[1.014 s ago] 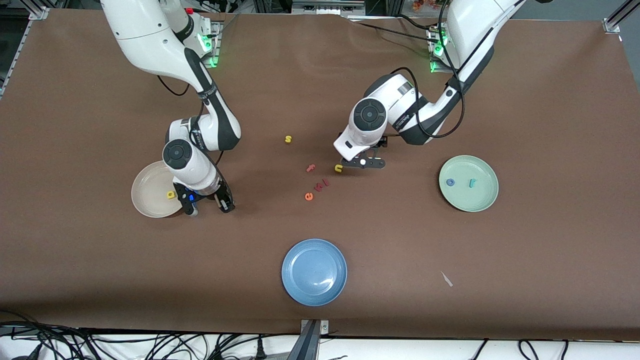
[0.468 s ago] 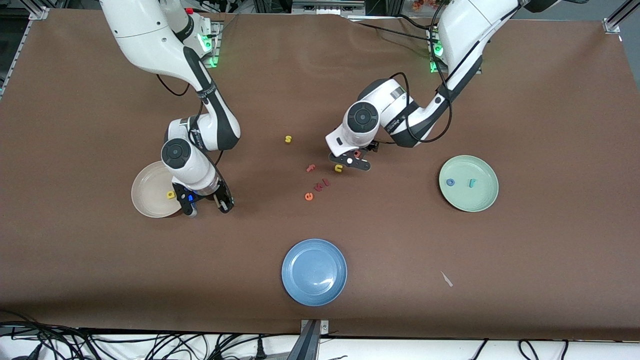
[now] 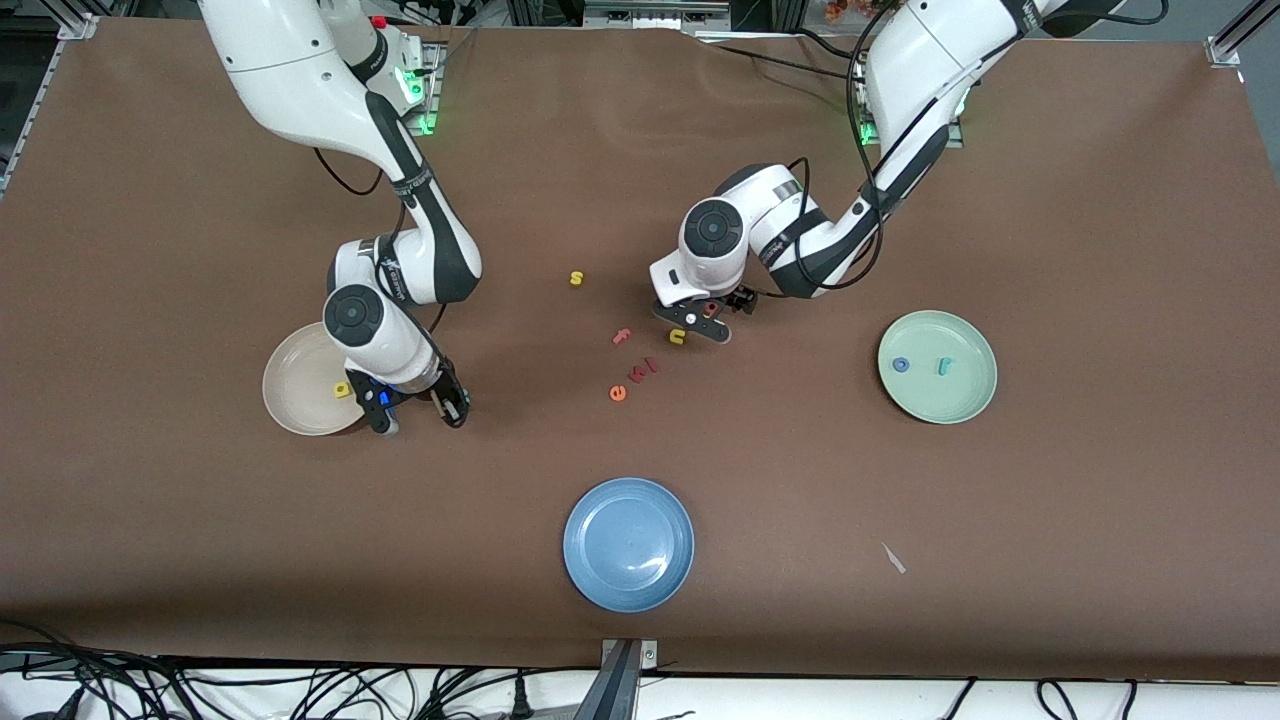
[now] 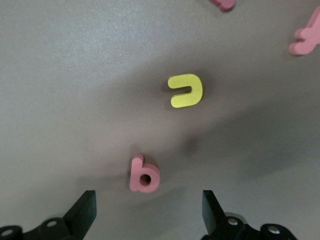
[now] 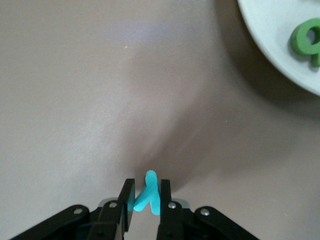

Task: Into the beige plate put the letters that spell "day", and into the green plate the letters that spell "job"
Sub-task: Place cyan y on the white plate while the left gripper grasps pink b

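Both pickups are under way: the right gripper (image 5: 146,200), beside the beige plate (image 3: 290,385) (green a (image 5: 307,40) inside), pinches the teal y (image 5: 148,196) and must carry it over, while the left gripper (image 4: 149,220), jaws spread, must descend around the pink b (image 4: 144,175).

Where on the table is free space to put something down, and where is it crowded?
Bare cloth lies between the blue plate and the green plate, and between the blue plate and the beige plate. Crowded: the loose letters at mid-table under the left claw.
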